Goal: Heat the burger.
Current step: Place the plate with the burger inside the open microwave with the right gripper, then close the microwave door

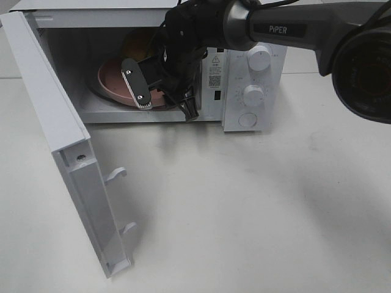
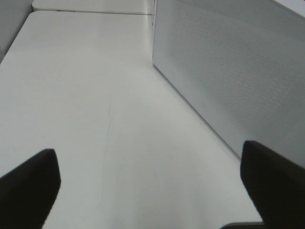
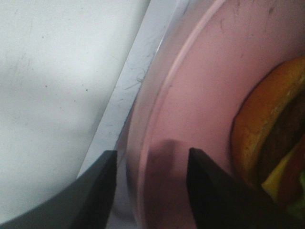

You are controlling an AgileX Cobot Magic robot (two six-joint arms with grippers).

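Note:
The burger (image 1: 137, 44) sits on a pink plate (image 1: 110, 79) inside the open white microwave (image 1: 244, 67), mostly hidden by my right arm. In the right wrist view the burger (image 3: 271, 133) lies at the edge of the picture, on the plate (image 3: 200, 86). My right gripper (image 1: 167, 108) reaches into the microwave. Its jaws (image 3: 151, 155) stand apart astride the plate's rim, one finger over the plate and one outside it, and they hold nothing. My left gripper (image 2: 152, 191) is open and empty above the table.
The microwave door (image 1: 61, 140) stands wide open at the left, swung toward the front. Two dials (image 1: 259, 58) and a round button are on the right panel. The left wrist view shows the microwave's perforated door next to bare white table (image 2: 86, 95).

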